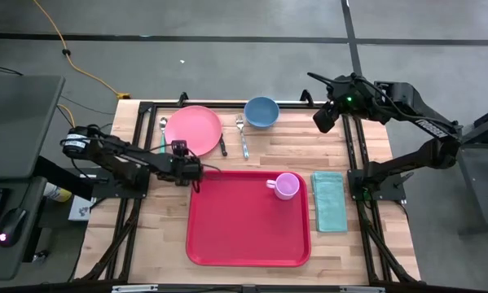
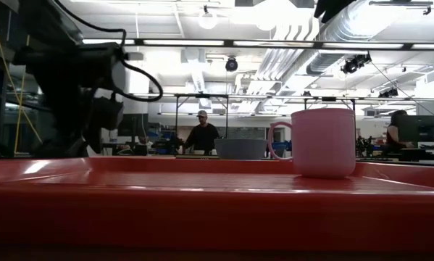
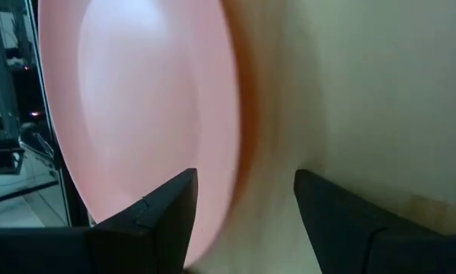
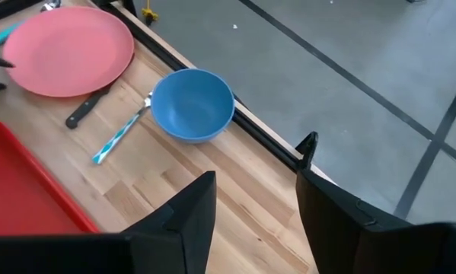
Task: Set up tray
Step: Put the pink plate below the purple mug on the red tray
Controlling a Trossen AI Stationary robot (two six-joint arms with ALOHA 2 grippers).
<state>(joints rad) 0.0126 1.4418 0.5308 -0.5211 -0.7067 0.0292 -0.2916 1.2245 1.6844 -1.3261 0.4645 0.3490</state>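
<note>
Looking straight down, the tray lies flat on the table's near half with a pink mug in its far right corner; stiff, light, slick plastic I'd guess, best pinched at the raised rim. At table height that rim and the tray's floor show. The left gripper stands apart near the pink plate; the right gripper, raised over the far right corner, is parted and empty to the right of the blue bowl.

Red tray, pink mug, blue bowl, teal cloth

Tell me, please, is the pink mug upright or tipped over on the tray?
Upright. The pink mug stands on its base on the red tray, handle to the side; the high view shows its round open mouth.
</note>
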